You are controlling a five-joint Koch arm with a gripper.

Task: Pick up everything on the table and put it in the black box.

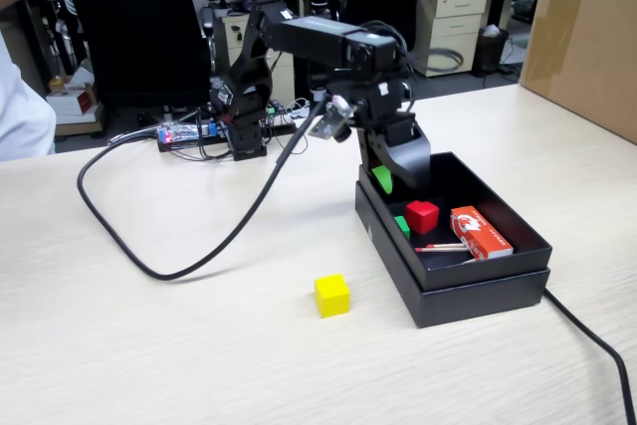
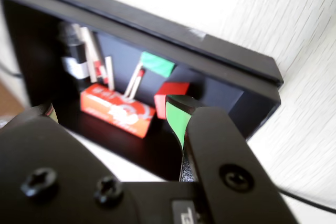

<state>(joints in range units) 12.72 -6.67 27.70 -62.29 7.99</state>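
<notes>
The yellow cube (image 1: 331,296) lies on the pale wood table (image 1: 149,355), left of the black box (image 1: 478,288). The red cube (image 1: 422,216) and green cube (image 1: 401,227) lie inside the box. My gripper (image 1: 394,186) hangs over the box's far left end, open and empty. In the wrist view the box (image 2: 157,27) fills the upper half, with the green cube (image 2: 157,64) and red cube (image 2: 170,95) on its floor. My gripper (image 2: 113,116) has its jaws wide apart with nothing between them, and a green pad (image 2: 176,119) faces the right one.
An orange-red packet (image 1: 481,233) and a thin stick (image 1: 443,247) lie in the box. A black cable (image 1: 169,268) loops over the table on the left, and another (image 1: 597,345) runs off at the right. A brown carton (image 1: 587,37) stands at the far right.
</notes>
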